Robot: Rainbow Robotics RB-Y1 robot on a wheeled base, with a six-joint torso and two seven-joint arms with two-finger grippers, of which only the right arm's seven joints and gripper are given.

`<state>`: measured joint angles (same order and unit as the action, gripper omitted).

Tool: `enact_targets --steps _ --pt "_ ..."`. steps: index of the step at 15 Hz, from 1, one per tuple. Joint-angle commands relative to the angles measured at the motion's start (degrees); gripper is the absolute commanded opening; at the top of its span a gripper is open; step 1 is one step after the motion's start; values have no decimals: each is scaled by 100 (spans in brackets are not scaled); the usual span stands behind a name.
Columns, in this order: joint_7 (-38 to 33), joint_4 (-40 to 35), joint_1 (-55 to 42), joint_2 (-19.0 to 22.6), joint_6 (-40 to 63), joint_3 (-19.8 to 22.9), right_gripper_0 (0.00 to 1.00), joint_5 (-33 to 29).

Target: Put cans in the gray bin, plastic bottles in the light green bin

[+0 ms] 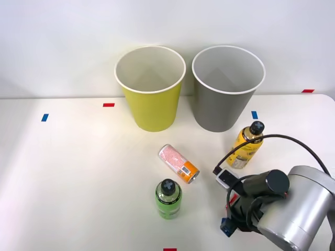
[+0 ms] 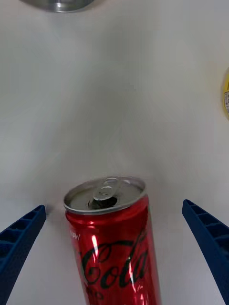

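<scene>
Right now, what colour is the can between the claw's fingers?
Glossy red can with a silver top, clearest in the right wrist view.

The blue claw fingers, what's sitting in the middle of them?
A red can sits between the open claw's fingers, untouched, in the wrist view.

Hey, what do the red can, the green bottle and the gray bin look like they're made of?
Red can: likely aluminium, with a glossy painted wall, bare silver lid and pull tab.
Green bottle: seemingly translucent plastic, judging by its glowing body and black screw cap.
Gray bin: matte, smooth and thin-walled with a white rim, probably plastic, though coated paper can't be ruled out.
</scene>
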<state>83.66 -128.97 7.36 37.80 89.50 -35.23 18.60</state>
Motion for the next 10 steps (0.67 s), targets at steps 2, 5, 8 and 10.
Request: enact_targets --steps 2,5,8,10 --pt "54 232 37 -98 -125 7 100 -111" --pt "133 276 37 -71 -169 -2 100 -164" --pt "142 276 29 -27 -169 -2 0 -173" --pt "142 232 29 25 -169 -2 0 -173"
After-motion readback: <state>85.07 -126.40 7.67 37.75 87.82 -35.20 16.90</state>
